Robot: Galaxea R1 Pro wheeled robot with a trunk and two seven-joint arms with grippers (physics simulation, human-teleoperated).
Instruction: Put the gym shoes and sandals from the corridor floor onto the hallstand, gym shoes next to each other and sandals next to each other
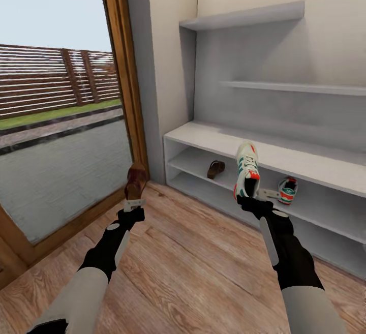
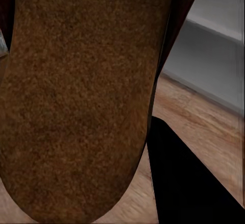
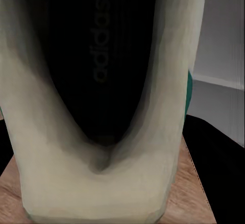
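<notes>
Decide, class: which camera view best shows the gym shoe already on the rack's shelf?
The head view: the shelved gym shoe lies whole on the hallstand. The right wrist view gives the other gym shoe held in the right gripper.

The one word I can read is "adidas", printed in faint grey letters on the dark insole of the gym shoe [image 3: 102,96] that my right gripper [image 1: 247,198] holds; it shows in my right wrist view, running lengthwise along the inside of the shoe. Beyond it sit a few more pale characters, too blurred to make out. In my head view, the second gym shoe [image 1: 287,190] on the hallstand [image 1: 213,138] shelf carries a small dark mark on its heel, too small to read.
</notes>
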